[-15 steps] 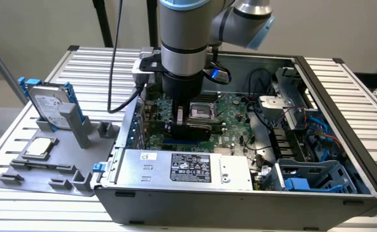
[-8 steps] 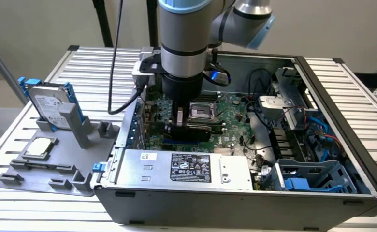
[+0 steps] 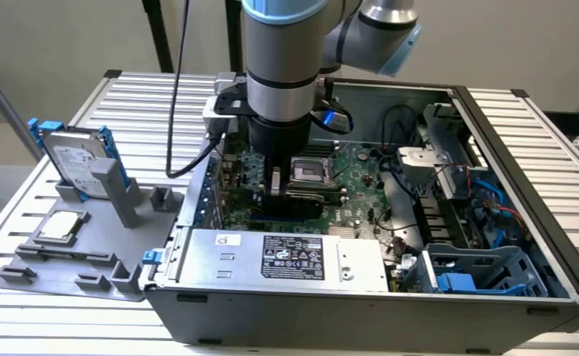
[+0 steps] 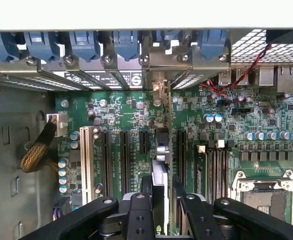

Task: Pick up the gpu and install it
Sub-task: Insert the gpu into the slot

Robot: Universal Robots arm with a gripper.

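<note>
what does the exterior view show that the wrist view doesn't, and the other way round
Exterior view alone: the hard drive in its blue frame on the grey holder at that view's left, and the power supply along the case's near edge. Wrist view alone: the expansion slots up close. Both: the tool closed on the gpu, the motherboard and CPU socket.
</note>
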